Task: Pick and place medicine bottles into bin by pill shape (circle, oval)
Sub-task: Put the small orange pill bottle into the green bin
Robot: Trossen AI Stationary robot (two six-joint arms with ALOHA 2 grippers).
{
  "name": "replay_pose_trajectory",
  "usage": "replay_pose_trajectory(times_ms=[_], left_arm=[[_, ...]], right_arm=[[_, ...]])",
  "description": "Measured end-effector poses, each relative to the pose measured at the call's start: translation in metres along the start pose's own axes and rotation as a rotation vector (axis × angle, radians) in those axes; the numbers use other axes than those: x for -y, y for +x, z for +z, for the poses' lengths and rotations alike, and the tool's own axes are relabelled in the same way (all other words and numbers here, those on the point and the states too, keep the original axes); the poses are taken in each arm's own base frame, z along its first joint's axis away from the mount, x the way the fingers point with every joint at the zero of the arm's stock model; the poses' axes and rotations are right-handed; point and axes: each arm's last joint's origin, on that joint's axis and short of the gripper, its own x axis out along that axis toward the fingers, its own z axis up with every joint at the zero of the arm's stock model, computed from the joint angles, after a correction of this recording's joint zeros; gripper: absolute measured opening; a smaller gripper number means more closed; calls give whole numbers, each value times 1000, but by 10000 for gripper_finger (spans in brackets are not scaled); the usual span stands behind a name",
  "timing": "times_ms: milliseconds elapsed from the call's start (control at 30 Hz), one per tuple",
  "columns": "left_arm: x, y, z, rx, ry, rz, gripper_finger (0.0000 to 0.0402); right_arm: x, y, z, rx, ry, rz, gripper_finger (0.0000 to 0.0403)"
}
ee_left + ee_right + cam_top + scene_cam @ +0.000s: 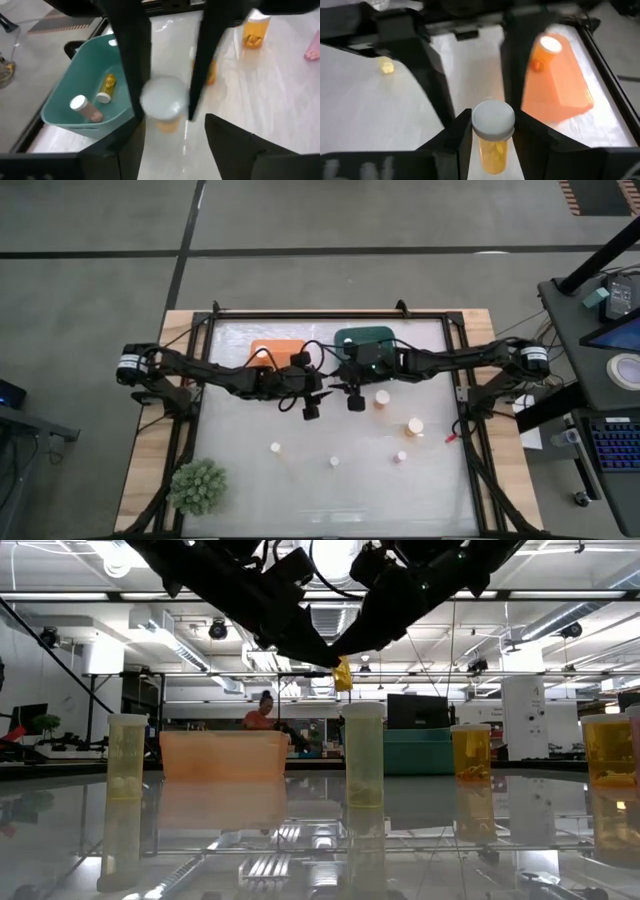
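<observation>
The two grippers meet above the middle of the tabletop (pixel 240 490), just in front of the bins. The right gripper (pixel 492 131) has its fingers clamped on a bottle (pixel 493 135), one finger on each side under the white cap; the bottle hangs off the tabletop, long axis upright, cap toward the wrist camera. The left gripper (pixel 167 102) has its fingers spread on either side of that same bottle (pixel 165 102), and whether they touch it I cannot tell. Five more bottles stand upright on the tabletop, caps up (in the high view): one (pixel 382 397) beside the right gripper, one (pixel 415 426) further right, and three small ones (pixel 275 448) (pixel 335 462) (pixel 401 457) in a loose row nearer the front. There are two bins. The teal bin (pixel 82 75) holds two bottles lying on their sides; the orange bin (pixel 555 82) holds at least one. A green plant (pixel 197 486) sits at the front left corner.
</observation>
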Motion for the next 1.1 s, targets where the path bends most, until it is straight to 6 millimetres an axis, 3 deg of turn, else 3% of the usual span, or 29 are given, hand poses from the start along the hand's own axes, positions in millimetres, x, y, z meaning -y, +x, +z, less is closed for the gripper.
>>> replay_pose_trajectory(times_ms=[300,500,633,800,1100], left_arm=[[-9,-19,9,20,67,71,192],[-16,-36,17,65,90,112,193],[-20,-45,22,94,93,128,193],[-24,-52,28,129,106,158,193],[-27,-54,30,143,110,175,193]], right_arm=[[26,-7,-29,-6,130,-96,116],[42,-14,-49,80,219,-174,113],[50,-19,-57,71,262,-315,116],[53,-20,-68,73,384,-543,115],[49,-11,-92,157,580,-560,118]])
